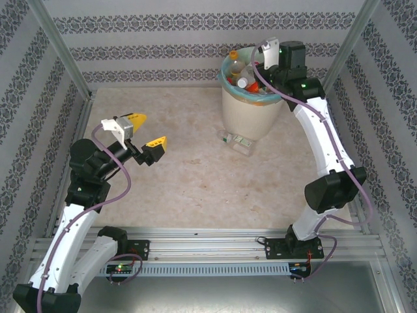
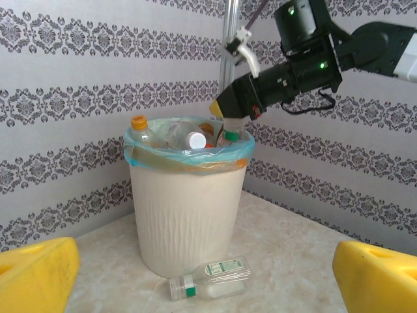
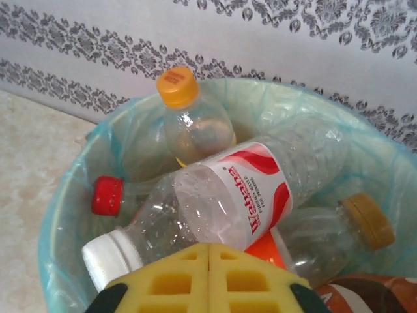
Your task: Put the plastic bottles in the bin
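Note:
The cream bin [image 1: 251,114] with its teal liner stands at the back of the table and holds several plastic bottles. In the right wrist view a white-capped bottle with a red and white label [image 3: 234,195] lies on top, beside an orange-capped one [image 3: 189,124] and a red cap [image 3: 107,195]. My right gripper [image 3: 208,261] hangs just over the bin [image 2: 189,215], shut, with nothing between its fingers. One clear bottle with a green-banded neck [image 1: 236,140] lies on its side at the bin's foot [image 2: 208,279]. My left gripper [image 1: 146,130] stands open at mid-left, facing the bin from a distance.
Patterned walls close the table on three sides, with metal posts at the back corners. The right arm [image 1: 326,143] arches along the right side up to the bin. Bare tabletop [image 1: 189,169] lies between my left gripper and the fallen bottle.

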